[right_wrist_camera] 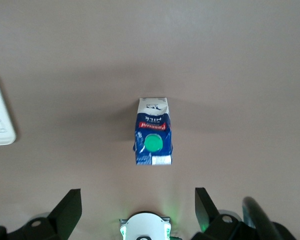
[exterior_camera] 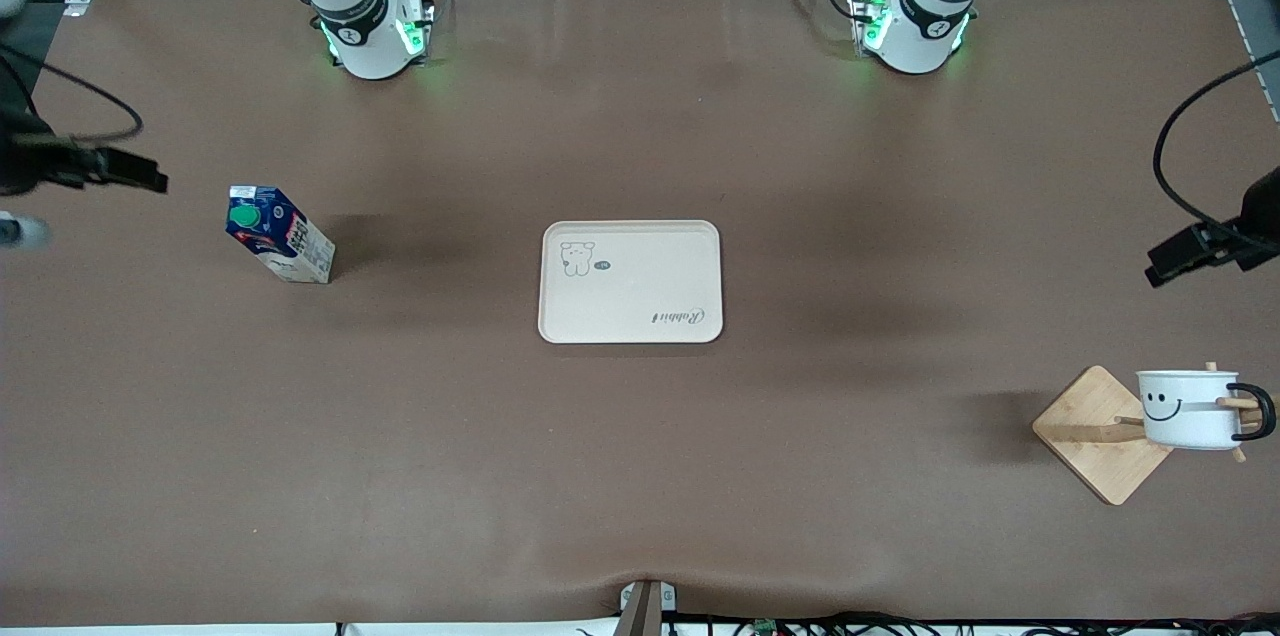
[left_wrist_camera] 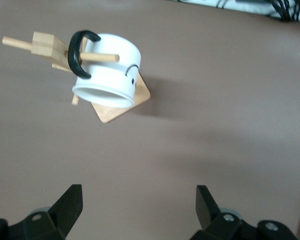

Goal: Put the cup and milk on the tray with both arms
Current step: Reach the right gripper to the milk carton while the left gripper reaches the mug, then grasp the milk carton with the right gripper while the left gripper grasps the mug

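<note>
The cream tray point(exterior_camera: 630, 316) lies at the table's middle. The dark-blue milk carton point(exterior_camera: 280, 236) with a green cap stands toward the right arm's end; in the right wrist view the milk point(right_wrist_camera: 153, 131) is upright. My right gripper point(right_wrist_camera: 138, 207) point(exterior_camera: 120, 171) is open and empty, up in the air beside the milk. The white smiley cup point(exterior_camera: 1188, 408) hangs by its handle on a peg of a wooden rack; it also shows in the left wrist view point(left_wrist_camera: 107, 70). My left gripper point(left_wrist_camera: 138, 205) point(exterior_camera: 1195, 251) is open and empty, up over the table beside the rack.
The rack's square wooden base point(exterior_camera: 1095, 441) stands near the front camera at the left arm's end. A tray corner point(right_wrist_camera: 0, 120) shows in the right wrist view, as does the right arm's green-lit base point(right_wrist_camera: 145, 227). Brown table surface lies around the tray.
</note>
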Tool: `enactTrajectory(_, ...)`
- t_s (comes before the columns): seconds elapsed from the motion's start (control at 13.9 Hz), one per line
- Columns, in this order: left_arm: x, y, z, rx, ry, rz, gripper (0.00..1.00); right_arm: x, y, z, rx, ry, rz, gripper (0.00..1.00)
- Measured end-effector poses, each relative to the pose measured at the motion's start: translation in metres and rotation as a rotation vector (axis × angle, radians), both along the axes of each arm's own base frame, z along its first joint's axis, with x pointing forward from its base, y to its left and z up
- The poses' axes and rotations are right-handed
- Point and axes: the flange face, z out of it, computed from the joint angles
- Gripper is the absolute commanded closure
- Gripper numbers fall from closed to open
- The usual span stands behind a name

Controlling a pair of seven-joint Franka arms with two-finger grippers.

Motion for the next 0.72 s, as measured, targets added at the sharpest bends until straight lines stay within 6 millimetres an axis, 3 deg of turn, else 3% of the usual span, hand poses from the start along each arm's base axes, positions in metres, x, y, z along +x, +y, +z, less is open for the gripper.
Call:
enactTrajectory(0.14,0.012,0.007,-0.027,-0.003,-0.032,0.038,0.00,0.015,-0.002,-0.036,0.000,0.057,0.003,0.00)
enactTrajectory(0.36,0.024,0.018,-0.058,-0.007,-0.074,0.085,0.00,0.011,-0.003,-0.064,0.000,0.093,0.002,0.00)
enactTrajectory(0.5,0.030,0.025,-0.069,-0.010,-0.105,0.120,0.00,0.001,-0.007,-0.089,-0.002,0.075,-0.003,0.00)
enactTrajectory(0.72,0.036,0.024,-0.090,-0.029,-0.179,0.201,0.00,-0.028,-0.008,-0.141,-0.003,0.073,-0.005,0.00)
